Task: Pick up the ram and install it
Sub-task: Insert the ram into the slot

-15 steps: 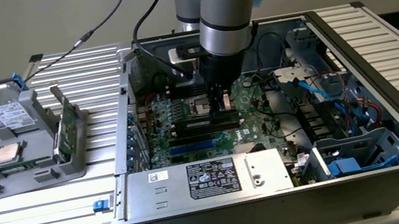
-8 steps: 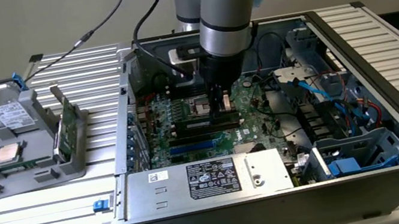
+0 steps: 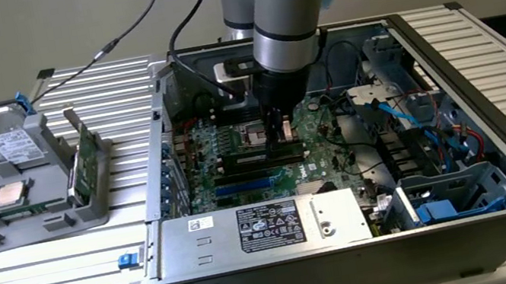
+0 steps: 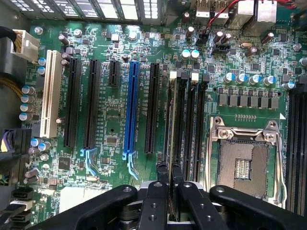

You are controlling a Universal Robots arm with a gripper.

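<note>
Seen edge-on in the wrist view, the ram [image 4: 171, 120] is a thin green strip running along one of the black memory slots [image 4: 192, 120] beside the empty processor socket [image 4: 244, 163]. My gripper [image 4: 170, 175] is shut on the ram's near end, with the two black fingers [image 4: 162, 177] pressed close on either side. In the exterior view the gripper [image 3: 283, 135] points straight down inside the open computer case [image 3: 353, 249], just above the green motherboard [image 3: 231, 134]. There the ram [image 3: 258, 158] looks like a dark bar low against the board. I cannot tell how deep it sits in the slot.
Cables [image 3: 435, 123] and a drive cage [image 3: 452, 193] crowd the case on the exterior view's right. The power supply [image 3: 262, 229] lies along its front. A grey holder [image 3: 38, 209] on the exterior view's left carries a processor chip [image 3: 9, 194] and an upright green board [image 3: 80, 171].
</note>
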